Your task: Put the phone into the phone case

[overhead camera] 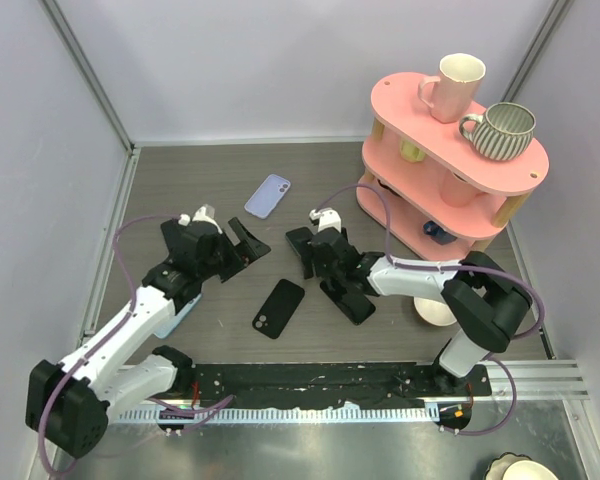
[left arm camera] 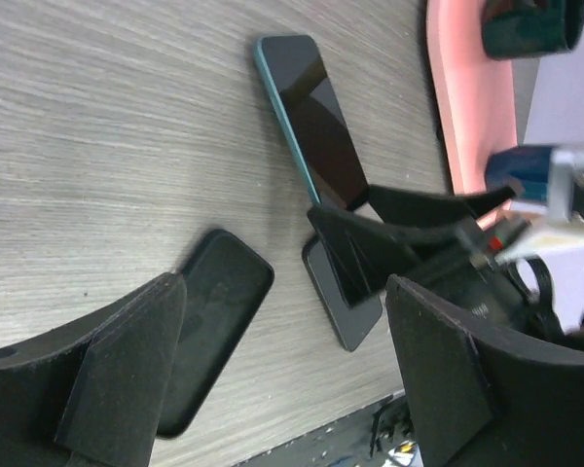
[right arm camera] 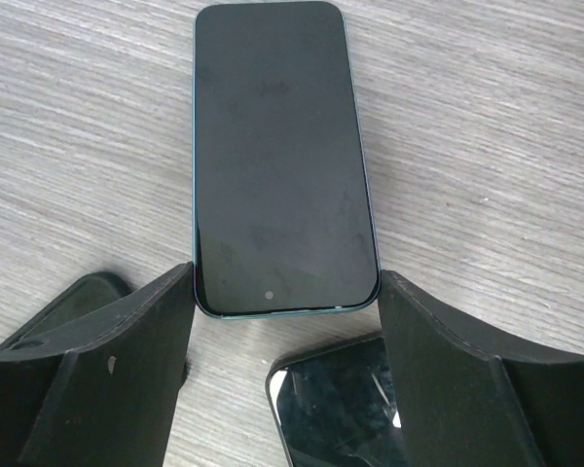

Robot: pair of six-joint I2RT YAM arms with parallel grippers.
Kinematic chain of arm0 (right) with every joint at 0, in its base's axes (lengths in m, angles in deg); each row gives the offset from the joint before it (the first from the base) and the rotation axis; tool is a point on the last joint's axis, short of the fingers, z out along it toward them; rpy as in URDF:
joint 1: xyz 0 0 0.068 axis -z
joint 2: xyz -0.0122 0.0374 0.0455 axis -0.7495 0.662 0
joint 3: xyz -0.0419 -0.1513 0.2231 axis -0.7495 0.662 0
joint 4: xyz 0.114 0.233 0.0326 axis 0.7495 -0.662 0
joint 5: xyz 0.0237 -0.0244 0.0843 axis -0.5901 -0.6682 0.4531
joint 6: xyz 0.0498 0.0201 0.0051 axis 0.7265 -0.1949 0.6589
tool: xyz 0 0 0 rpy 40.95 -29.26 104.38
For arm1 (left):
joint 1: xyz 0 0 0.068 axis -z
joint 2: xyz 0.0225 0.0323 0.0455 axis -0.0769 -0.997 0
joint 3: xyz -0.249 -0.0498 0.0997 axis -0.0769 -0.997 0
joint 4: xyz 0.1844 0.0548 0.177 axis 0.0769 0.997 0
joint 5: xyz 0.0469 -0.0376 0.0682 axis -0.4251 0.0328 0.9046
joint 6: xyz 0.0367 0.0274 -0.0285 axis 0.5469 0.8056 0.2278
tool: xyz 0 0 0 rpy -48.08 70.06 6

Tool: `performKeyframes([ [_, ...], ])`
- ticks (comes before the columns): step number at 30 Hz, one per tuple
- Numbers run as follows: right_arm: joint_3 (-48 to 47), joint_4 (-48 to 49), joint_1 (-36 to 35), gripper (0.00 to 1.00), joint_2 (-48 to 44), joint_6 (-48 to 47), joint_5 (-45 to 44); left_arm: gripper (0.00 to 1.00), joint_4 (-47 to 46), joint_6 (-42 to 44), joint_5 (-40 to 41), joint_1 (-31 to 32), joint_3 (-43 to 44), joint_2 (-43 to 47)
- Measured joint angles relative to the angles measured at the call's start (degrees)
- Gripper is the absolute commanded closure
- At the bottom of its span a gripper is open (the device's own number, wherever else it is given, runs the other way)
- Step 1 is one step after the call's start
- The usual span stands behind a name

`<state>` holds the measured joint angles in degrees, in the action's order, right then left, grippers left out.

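Jaws wide and empty, left gripper (overhead camera: 250, 243) hangs, and right gripper (overhead camera: 302, 255) grips the phone, over a grey wood-grain tabletop (overhead camera: 200, 180) between pale walls (overhead camera: 280, 60), pink shelf (overhead camera: 400, 100) alongside.

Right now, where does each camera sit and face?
Top external: above and behind the bases, looking down on the table; left arm and right arm show whole.
Left wrist: low over the table, facing the phone and black case; the open left gripper shows.
Right wrist: just behind the phone, looking down along it; the right gripper shows, closed on the phone.
Shared: both wrist views catch the phone.
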<state>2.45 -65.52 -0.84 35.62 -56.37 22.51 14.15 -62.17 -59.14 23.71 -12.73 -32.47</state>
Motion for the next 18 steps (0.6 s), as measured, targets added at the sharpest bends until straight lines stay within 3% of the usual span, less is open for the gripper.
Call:
performKeyframes([
  [8, 1.8, 1.4, 0.0, 0.46, -1.5, 1.5, 3.5, 0.15, -11.1, -8.4, -6.6, -4.7, -7.2, -9.2],
  [18, 6.8, 4.7, 0.0, 0.46, -5.1, -0.6, 8.1, 0.14, -15.0, -5.9, -9.4, -4.7, 1.0, -22.0],
])
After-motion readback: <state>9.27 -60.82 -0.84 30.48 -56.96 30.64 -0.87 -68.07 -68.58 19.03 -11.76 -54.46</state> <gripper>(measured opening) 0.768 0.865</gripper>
